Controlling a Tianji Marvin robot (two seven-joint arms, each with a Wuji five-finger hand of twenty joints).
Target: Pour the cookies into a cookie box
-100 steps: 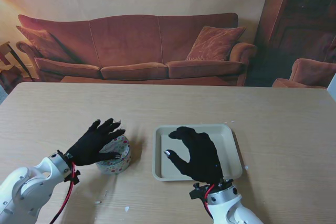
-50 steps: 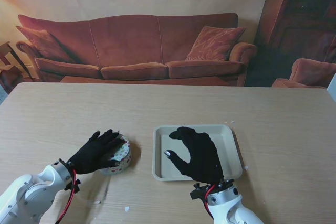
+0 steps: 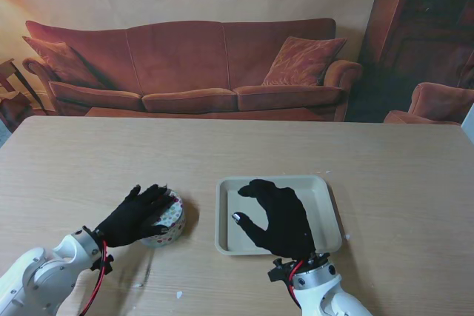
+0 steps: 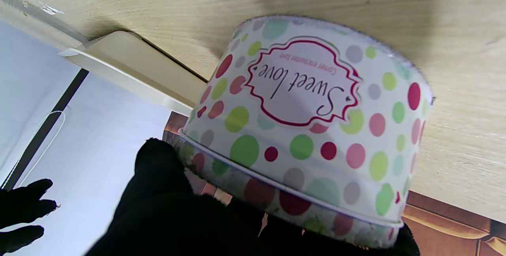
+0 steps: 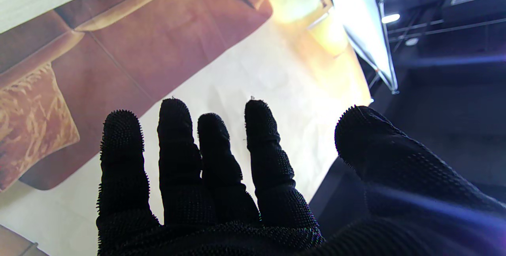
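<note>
A pale wood tabletop (image 3: 400, 183) carries everything, with a red sofa (image 3: 192, 72) against the wall behind it

Nearest to me, the left robot hand (image 3: 135, 214) lies draped over a round polka-dot tin (image 3: 169, 220), palm down, fingers spread across its top and curling over the rim. The left wrist view shows the tin (image 4: 312, 121) very close, its "Sweet love" label facing the camera, the lid end against the gloved fingers (image 4: 166, 192) and the base flat on the wood. The robot hand seems to be settling a grasp, but I cannot tell whether the fingers have truly clamped on. Covering the tin from above looks like a way to lift and tip it.

Just to the right of the tin sits a shallow beige tray (image 3: 332, 205), close enough that the tin need travel only a little way to pour. I judge this to be the cookie box of the task; no cookies show in it.

The right robot hand (image 3: 275, 220) hovers over the tray, fingers apart, thumb curved in, holding nothing, perhaps waiting to steady the tray. Its wrist view shows 4 spread fingers (image 5: 178, 157) and 1 thumb
</note>
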